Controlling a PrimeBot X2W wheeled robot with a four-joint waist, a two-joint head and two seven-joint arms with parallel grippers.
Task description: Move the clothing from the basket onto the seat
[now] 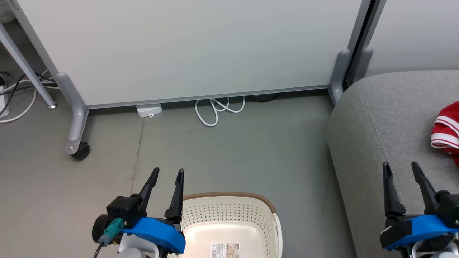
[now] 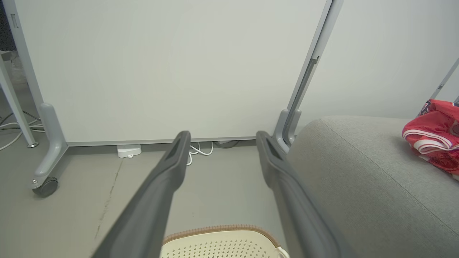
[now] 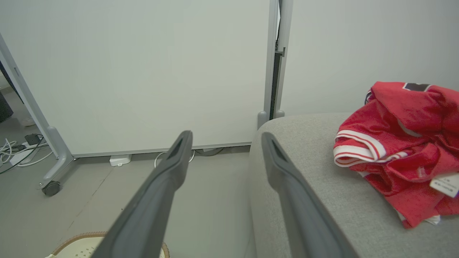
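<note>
On the seat [image 3: 312, 190]: clothing [image 3: 398, 143], perhaps two pieces.

On left pincer [image 1: 168, 170] and right pincer [image 1: 400, 164], two long dark tapered fingers [image 1: 176, 197] in bright blue mounts [image 1: 154, 233]; beside the left, black block [image 1: 122, 208], teal plug [image 1: 114, 227], grey-sleeved cable [image 1: 103, 240]; pale forearm [image 1: 131, 250] beneath.

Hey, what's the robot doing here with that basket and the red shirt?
The robot moves clothing from the grey seat to the basket. The red clothing lies bunched on the seat, and the basket's visible part is bare. Both grippers are open and hold nothing: the left gripper by the basket, the right gripper at the seat's edge.
</note>
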